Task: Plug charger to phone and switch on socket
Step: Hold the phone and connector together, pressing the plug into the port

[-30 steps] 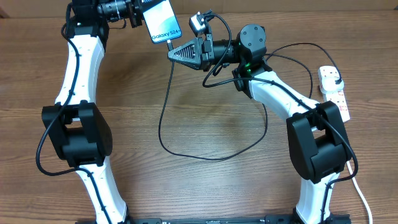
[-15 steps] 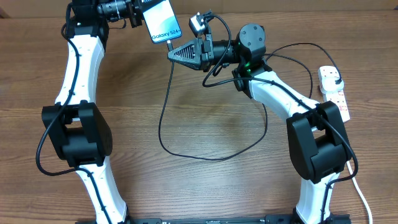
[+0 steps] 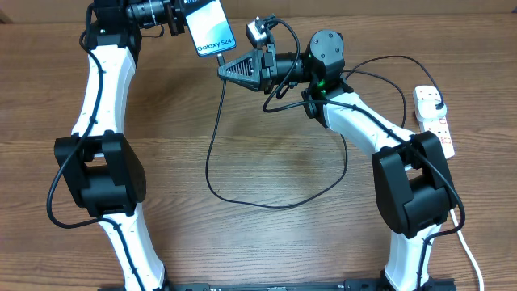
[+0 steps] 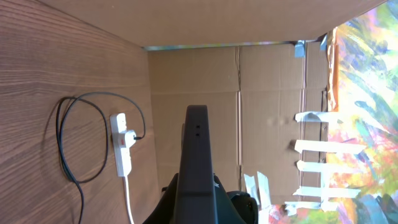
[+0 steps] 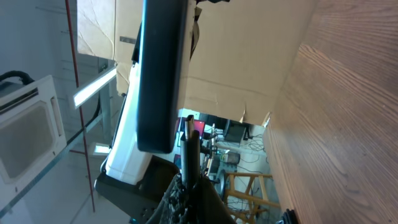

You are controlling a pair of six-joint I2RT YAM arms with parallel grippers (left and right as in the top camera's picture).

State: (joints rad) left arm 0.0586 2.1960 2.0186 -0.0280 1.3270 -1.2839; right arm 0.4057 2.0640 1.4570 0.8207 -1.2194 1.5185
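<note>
My left gripper (image 3: 182, 19) is shut on the phone (image 3: 207, 27) and holds it above the table's far edge, its cyan "Galaxy S24" screen facing up. In the left wrist view the phone (image 4: 198, 149) shows edge-on between the jaws (image 4: 198, 202). My right gripper (image 3: 229, 68) is shut on the charger's connector end (image 5: 188, 134), right at the phone's lower end (image 5: 160, 74). I cannot tell whether the tip is in the port. The black cable (image 3: 212, 162) hangs down and loops over the table to a white plug (image 3: 436, 105) in the white socket strip (image 3: 435, 121).
The socket strip lies at the table's right edge and also shows in the left wrist view (image 4: 122, 148), with its white cord (image 3: 468, 250) running toward the front. Cardboard walls (image 4: 249, 93) stand behind the table. The cable loop spreads across the table's middle.
</note>
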